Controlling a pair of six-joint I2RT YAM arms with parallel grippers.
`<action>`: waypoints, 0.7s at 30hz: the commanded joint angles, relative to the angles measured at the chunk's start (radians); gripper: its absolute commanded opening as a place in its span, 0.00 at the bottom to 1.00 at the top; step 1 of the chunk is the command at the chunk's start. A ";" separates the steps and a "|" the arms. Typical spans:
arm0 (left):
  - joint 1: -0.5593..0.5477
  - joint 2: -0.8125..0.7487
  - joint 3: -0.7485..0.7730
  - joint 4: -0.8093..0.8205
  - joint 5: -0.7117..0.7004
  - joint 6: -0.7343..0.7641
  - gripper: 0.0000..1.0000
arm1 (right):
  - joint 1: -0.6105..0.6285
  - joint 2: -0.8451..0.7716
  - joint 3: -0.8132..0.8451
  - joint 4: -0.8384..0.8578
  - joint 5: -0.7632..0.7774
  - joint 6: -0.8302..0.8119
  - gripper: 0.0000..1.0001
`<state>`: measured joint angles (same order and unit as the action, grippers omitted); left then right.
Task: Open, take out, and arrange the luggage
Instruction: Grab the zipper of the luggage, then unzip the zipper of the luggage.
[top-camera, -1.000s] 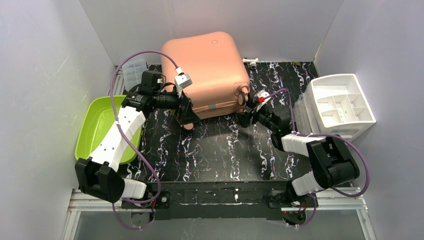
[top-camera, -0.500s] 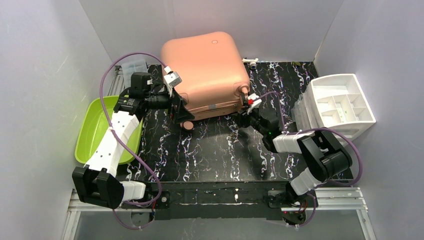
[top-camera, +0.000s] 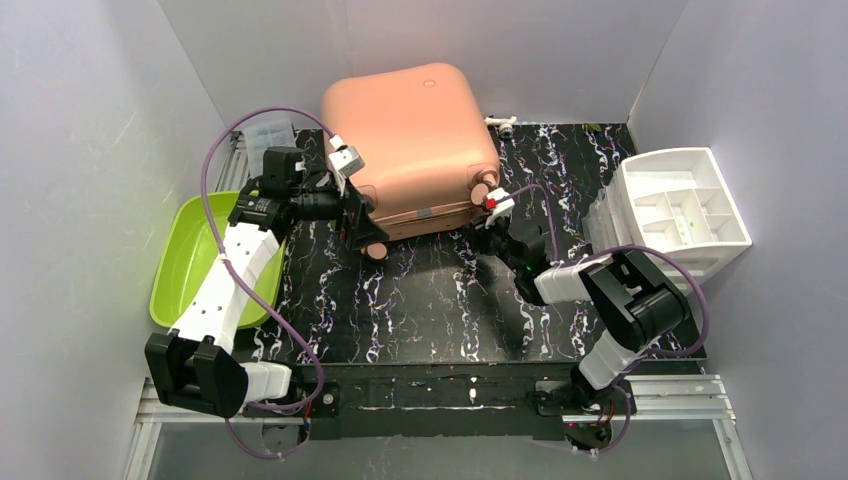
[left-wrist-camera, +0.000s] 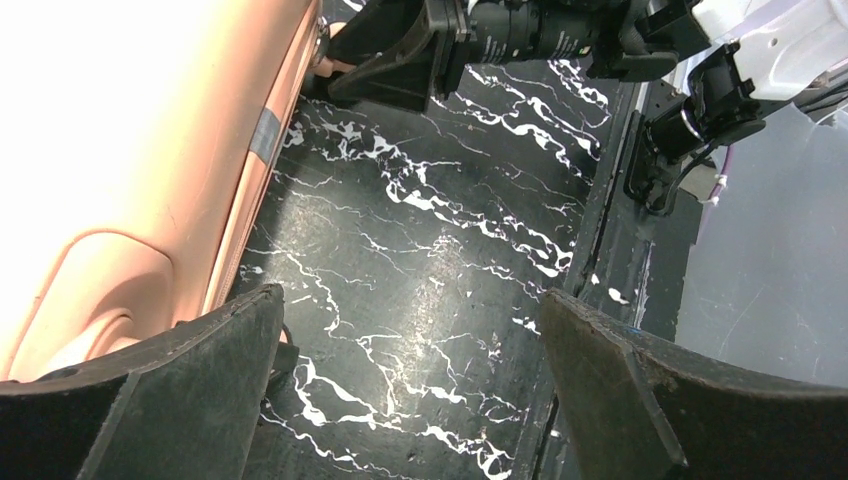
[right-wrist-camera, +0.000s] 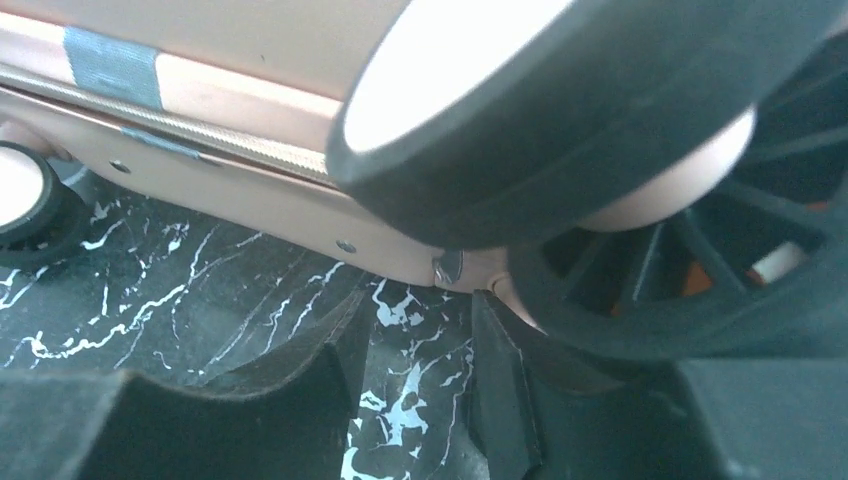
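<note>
We see left hand (left-wrist-camera: 410, 340) wide open, empty, beside luggage (top-camera: 415, 140) corner; right hand (right-wrist-camera: 415, 325) by wheel (right-wrist-camera: 560, 110), slim gap, gripping nothing.

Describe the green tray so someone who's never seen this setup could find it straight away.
Start at the large salmon-pink hard-shell suitcase at the back of the black marbled table. Left of it, by the left wall, lies a shallow lime-green plastic tray. No other tray here is green.
</note>
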<state>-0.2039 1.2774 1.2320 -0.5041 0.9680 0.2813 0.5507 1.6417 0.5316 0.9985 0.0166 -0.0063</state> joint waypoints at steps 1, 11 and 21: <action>0.006 -0.026 -0.029 -0.071 -0.019 0.086 0.99 | -0.008 0.025 0.082 0.134 0.020 0.042 0.49; 0.006 0.024 -0.058 -0.138 -0.164 0.170 0.99 | -0.001 0.050 0.089 0.184 0.069 0.032 0.42; 0.005 0.022 -0.129 -0.025 -0.389 0.083 0.99 | -0.008 0.068 0.099 0.188 0.157 -0.024 0.01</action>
<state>-0.2062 1.2953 1.1606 -0.5129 0.7864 0.4019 0.5564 1.6882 0.5472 1.1225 0.1017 0.0113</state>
